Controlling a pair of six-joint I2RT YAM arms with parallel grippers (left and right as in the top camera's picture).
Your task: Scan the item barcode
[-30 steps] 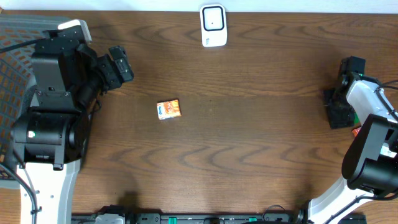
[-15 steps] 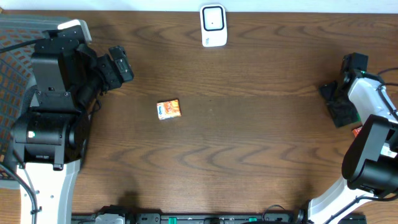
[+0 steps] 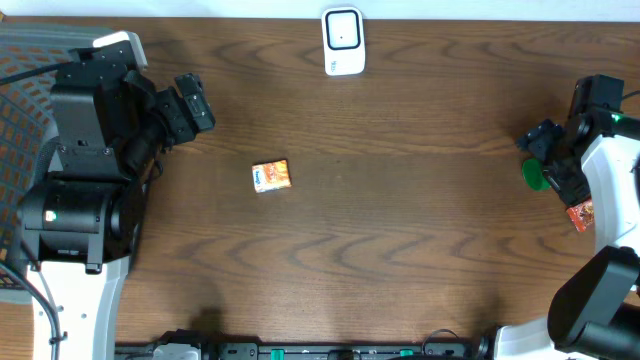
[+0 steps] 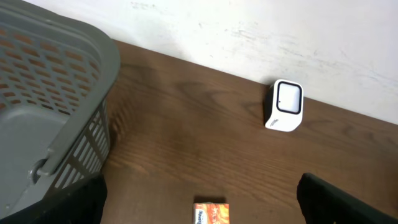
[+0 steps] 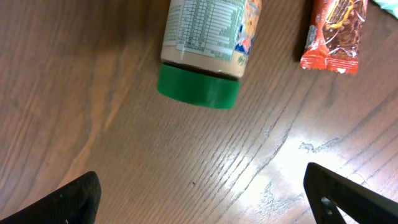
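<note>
Starting at the right gripper (image 5: 202, 202), we saw its dark fingers (image 5: 74, 202) spread wide at the lower corners of the wrist view, gripping nothing. Just ahead of them a jar (image 5: 208, 34) lay on its side, its green lid (image 5: 198, 88) toward the gripper, with a red snack bar (image 5: 333, 34) beside it. The overhead view gave only the lid and a scrap of red wrapper beside the arm. The left gripper (image 3: 192, 103) was also wide open and empty, near the grey mesh basket (image 4: 50, 56) at the table's left end. Its wrist camera showed the basket's wall, which the arm partly hid from overhead. A small orange box (image 3: 271, 176) lay flat near mid-table, apart from both grippers and nearer the left one. The white scanner (image 4: 286, 106) stood at the far edge near a pale wall (image 4: 249, 31), well apart from box and jar. The table (image 3: 400, 230) was dark, grained wood.
</note>
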